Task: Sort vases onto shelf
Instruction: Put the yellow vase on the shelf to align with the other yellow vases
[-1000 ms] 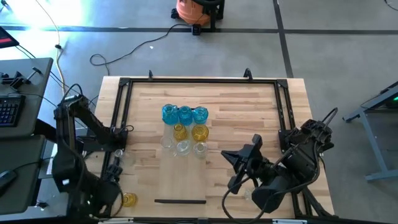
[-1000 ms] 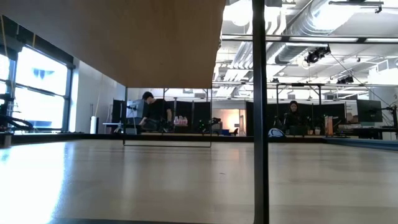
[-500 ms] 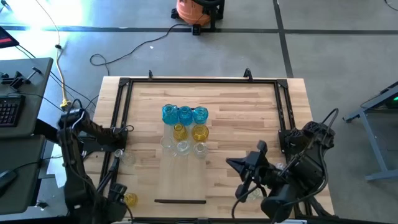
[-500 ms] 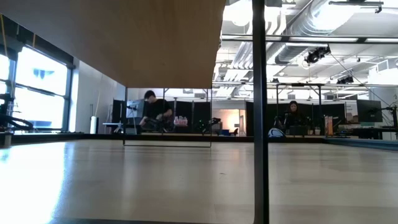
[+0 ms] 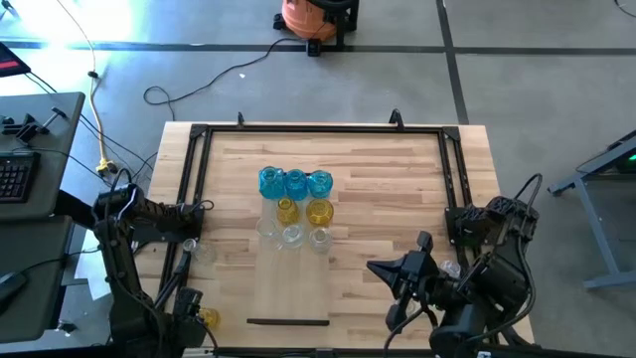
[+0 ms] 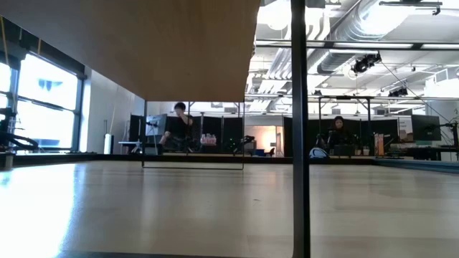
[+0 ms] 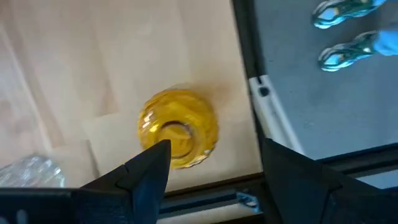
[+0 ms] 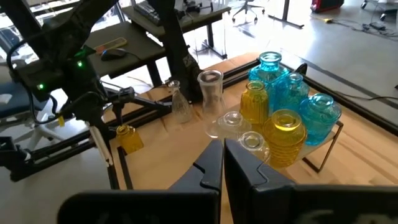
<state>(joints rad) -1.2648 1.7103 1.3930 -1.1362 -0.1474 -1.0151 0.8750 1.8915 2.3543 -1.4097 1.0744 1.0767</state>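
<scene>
On the pale wooden shelf point(image 5: 290, 283) in the middle of the table stands a cluster of vases: three blue point(image 5: 295, 183), two yellow point(image 5: 319, 212) and three clear point(image 5: 292, 235). The right wrist view shows the same cluster point(image 8: 273, 106). A lone yellow vase point(image 7: 178, 127) stands on the tabletop by the near left corner point(image 5: 206, 318). My left gripper point(image 7: 214, 168) hangs open just above it, pointing down, with the vase nearer one fingertip. A clear vase point(image 5: 204, 252) stands by the left frame rail. My right gripper point(image 8: 222, 165) is shut and holds nothing, raised over the table's near right part point(image 5: 397, 273).
A black metal frame point(image 5: 318, 127) runs around the tabletop, and its near rail point(image 7: 205, 199) lies close to the lone yellow vase. A desk with a keyboard point(image 5: 15, 174) stands left of the table. In the low view, people point(image 6: 179, 129) move far behind the table.
My left gripper has come down toward the lone yellow vase at the near left corner, tipping more steeply downward and staying open. My right gripper, still shut, has drifted toward the table's near right corner. No vase has moved.
</scene>
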